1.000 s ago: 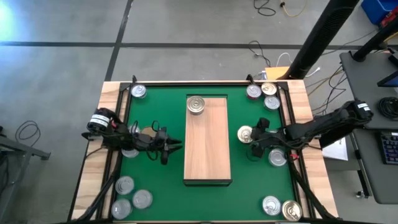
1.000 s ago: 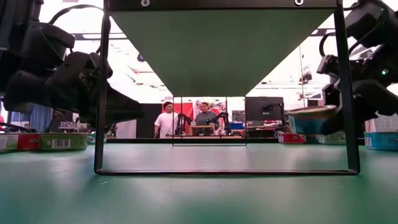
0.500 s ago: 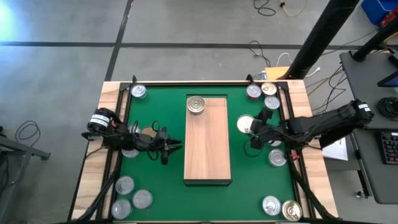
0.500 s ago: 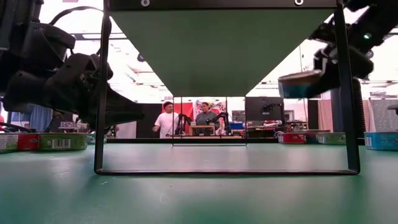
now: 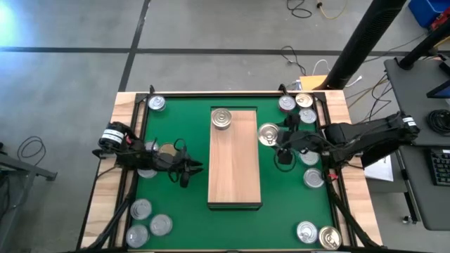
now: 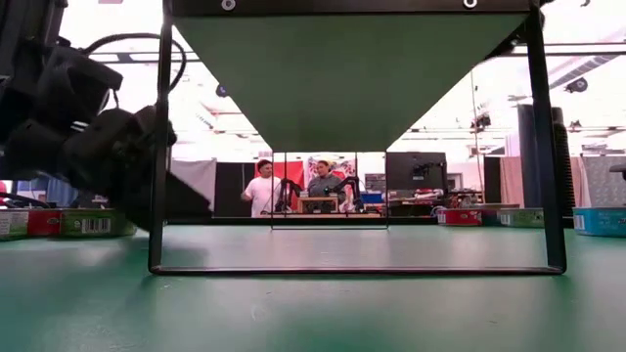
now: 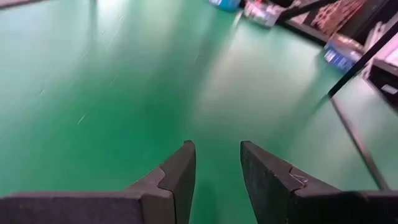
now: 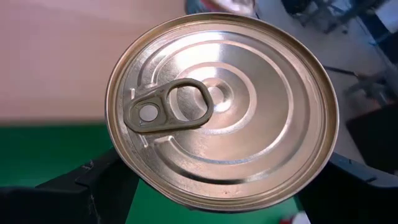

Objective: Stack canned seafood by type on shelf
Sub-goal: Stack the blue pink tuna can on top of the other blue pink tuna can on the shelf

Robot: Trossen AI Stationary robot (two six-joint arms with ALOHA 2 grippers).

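Right hand [image 5: 270, 135] pinched silver-topped tin [image 5: 268, 133], carried above desk [image 5: 183, 119] just off shelf [image 5: 234, 169] right edge; a second earlier it was farther right. One tin [image 5: 221, 118] already at shelf far end. Next: set tin on shelf, release. Left hand [image 7: 214, 163] empty, fingers narrowly apart, hovered left of shelf, slightly lower than before.

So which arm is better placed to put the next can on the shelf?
Right, most likely. The right gripper already holds a can at the shelf edge, near the can on the shelf. The left gripper is empty, slightly open over the green mat.
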